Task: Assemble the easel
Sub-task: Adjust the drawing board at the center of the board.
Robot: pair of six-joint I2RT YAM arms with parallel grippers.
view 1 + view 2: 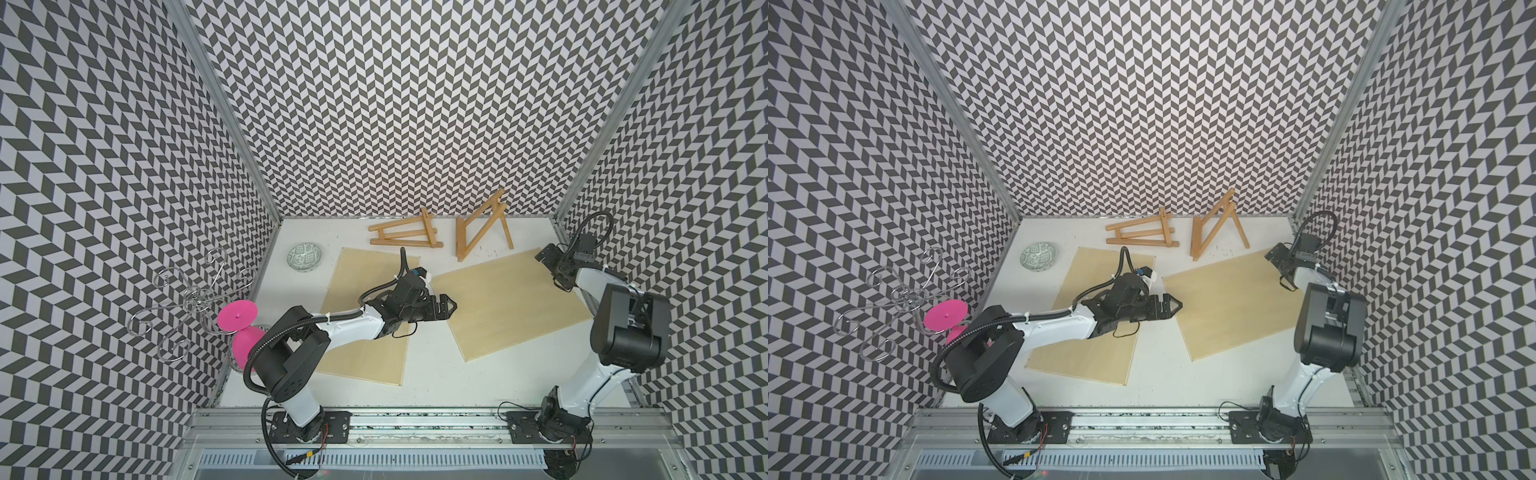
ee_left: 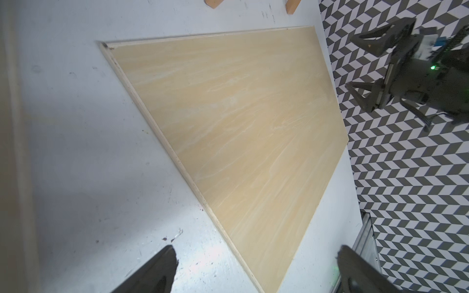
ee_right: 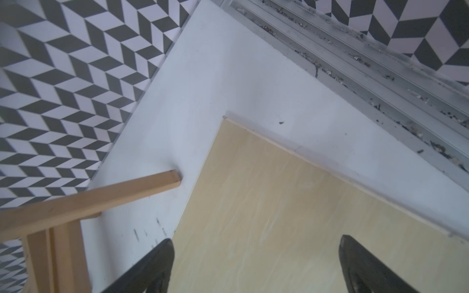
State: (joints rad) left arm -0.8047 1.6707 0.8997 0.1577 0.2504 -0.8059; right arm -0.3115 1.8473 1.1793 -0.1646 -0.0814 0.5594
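Left fingers (image 2: 154,274), right fingers (image 3: 157,269) wide apart

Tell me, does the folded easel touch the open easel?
Apart. Both top views show a strip of bare table between the folded easel and the open easel.

The left arm (image 1: 349,322) and right arm (image 1: 582,382) have white shells between bulky black joints. A ribbed black hose (image 1: 254,357) runs along the left one to behind the jaws, held by a white tie (image 1: 328,319); a blue plug (image 1: 415,271) sits there. The right gripper (image 2: 349,63) has black open-triangle fingers, with a green light (image 2: 433,67) behind them. Black base plates (image 1: 338,424) show silver screws.
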